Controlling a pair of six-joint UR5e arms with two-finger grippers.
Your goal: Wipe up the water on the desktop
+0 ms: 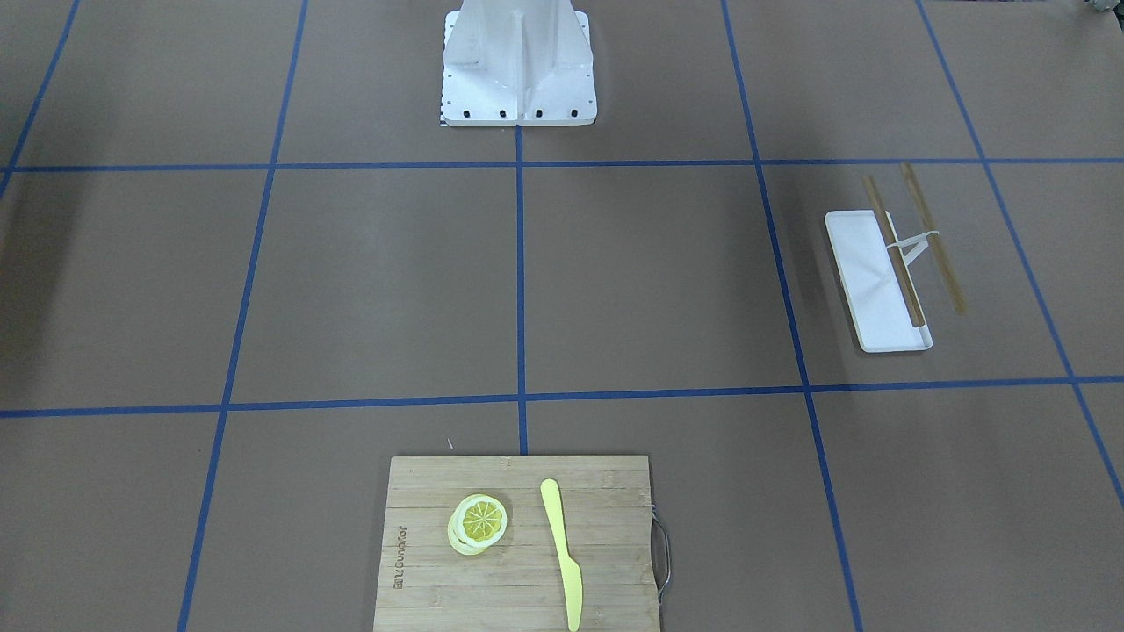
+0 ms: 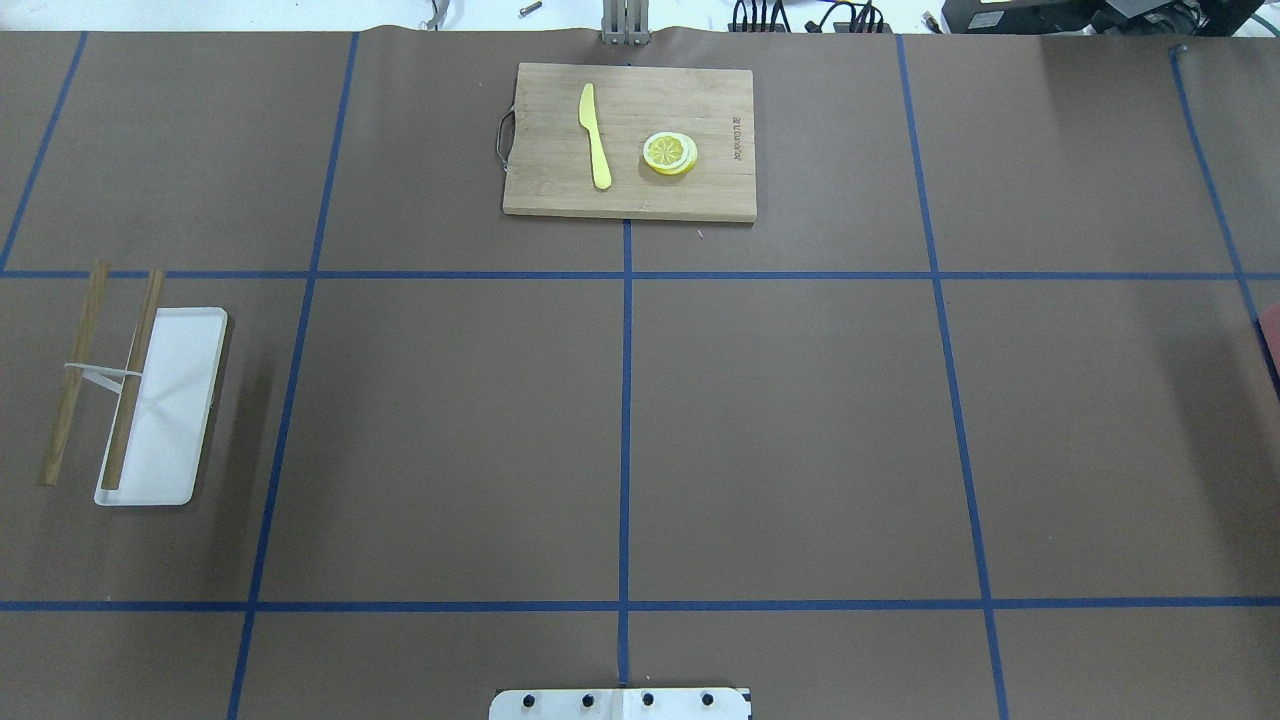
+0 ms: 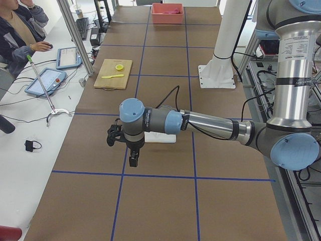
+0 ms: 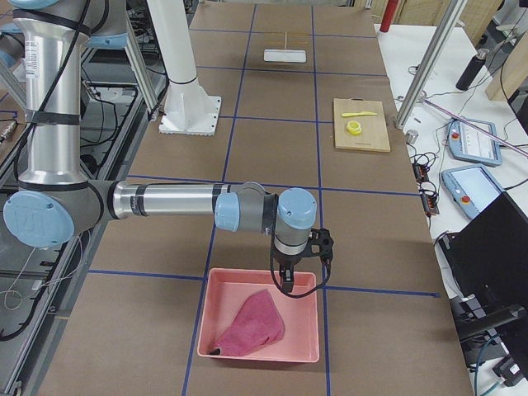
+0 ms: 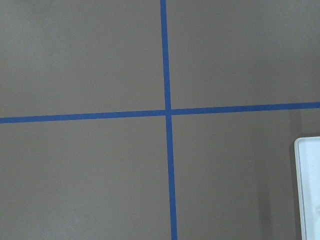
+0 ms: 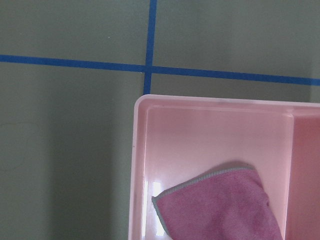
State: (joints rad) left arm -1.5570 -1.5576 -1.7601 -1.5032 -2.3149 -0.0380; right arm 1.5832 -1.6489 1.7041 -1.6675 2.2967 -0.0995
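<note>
The brown desktop (image 2: pixel 780 430), marked off by blue tape lines, shows no water that I can make out. A pink cloth (image 4: pixel 247 326) lies in a pink bin (image 4: pixel 257 273) at the table's right end; it also shows in the right wrist view (image 6: pixel 220 212). My right gripper (image 4: pixel 287 285) hangs over the bin's far rim, above the cloth. My left gripper (image 3: pixel 132 160) hangs over bare desktop beside the white tray (image 3: pixel 161 138). Neither gripper shows in the overhead, front or wrist views, so I cannot tell whether they are open or shut.
The white tray (image 2: pixel 170 400) with two wooden sticks (image 2: pixel 130 380) joined by a white band sits at the left end. A bamboo cutting board (image 2: pixel 700 190) with a yellow knife (image 2: pixel 596 135) and lemon slices (image 2: pixel 670 152) lies at the far edge. A white stand is at the middle of the table's near edge.
</note>
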